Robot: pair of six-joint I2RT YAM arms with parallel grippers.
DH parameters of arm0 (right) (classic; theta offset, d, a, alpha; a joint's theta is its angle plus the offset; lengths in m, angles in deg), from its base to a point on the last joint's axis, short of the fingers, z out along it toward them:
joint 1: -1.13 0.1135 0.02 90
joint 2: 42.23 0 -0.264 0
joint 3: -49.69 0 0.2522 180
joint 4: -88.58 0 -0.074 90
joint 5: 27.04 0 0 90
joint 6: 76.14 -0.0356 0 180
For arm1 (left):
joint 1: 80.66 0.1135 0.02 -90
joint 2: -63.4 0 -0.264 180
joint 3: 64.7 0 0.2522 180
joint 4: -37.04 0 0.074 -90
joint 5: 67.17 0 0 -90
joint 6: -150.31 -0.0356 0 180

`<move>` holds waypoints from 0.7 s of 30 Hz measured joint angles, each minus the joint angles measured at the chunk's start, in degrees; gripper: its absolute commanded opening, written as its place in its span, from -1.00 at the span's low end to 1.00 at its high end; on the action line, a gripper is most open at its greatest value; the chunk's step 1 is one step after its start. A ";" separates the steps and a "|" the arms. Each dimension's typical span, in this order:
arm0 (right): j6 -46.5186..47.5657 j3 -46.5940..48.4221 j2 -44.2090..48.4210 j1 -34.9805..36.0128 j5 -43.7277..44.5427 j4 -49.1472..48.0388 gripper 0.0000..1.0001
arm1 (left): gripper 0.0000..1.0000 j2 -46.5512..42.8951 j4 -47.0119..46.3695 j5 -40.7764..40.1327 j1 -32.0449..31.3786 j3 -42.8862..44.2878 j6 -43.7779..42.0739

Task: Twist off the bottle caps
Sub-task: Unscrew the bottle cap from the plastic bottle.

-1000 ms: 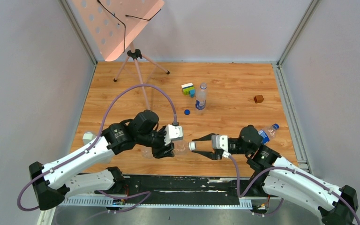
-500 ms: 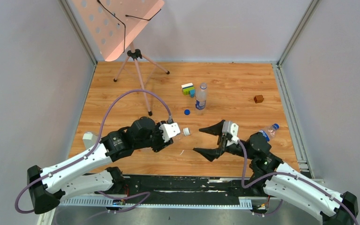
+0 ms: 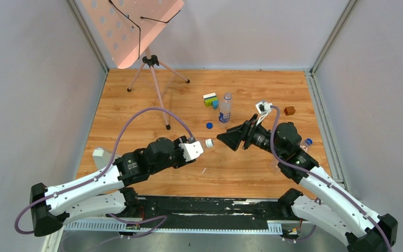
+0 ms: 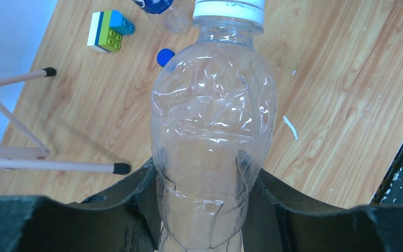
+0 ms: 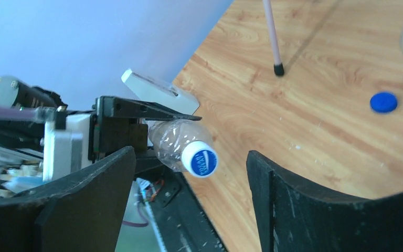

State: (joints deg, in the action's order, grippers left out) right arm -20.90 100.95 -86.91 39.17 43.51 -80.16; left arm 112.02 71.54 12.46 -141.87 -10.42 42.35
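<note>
Cap [image 5: 200, 159], whitish, sits on the clear bottle [image 4: 212, 147] clamped in the left gripper [image 3: 195, 149], pointing at the right gripper [image 3: 230, 139], spread wide and seemingly just short of it: lining up for the grasp, which next calls for advancing, closing on it and twisting.

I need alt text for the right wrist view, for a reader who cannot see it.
The white cap of a clear bottle faces the camera, framed by the open right gripper, not touching it. The left gripper holds the bottle above the wooden table, where a loose blue cap lies.
</note>
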 measured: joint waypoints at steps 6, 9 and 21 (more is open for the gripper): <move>-10.56 0.07 -5.86 -6.34 -10.03 2.60 0.33 | -1.00 0.00 -0.90 -0.35 -1.25 -1.46 -1.46; -12.39 0.07 -7.02 -6.36 -12.37 3.04 0.27 | -1.00 0.17 -0.98 -0.35 -1.55 -1.57 -1.88; -14.97 0.46 -16.50 -6.36 -22.14 2.23 0.01 | -1.00 0.70 -1.27 -0.37 -2.56 -1.57 -2.38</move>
State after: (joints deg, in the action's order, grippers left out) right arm -35.87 101.40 -103.42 32.81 21.37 -77.93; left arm 112.72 70.27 12.09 -144.43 -12.00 39.97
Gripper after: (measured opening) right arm 0.526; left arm 0.538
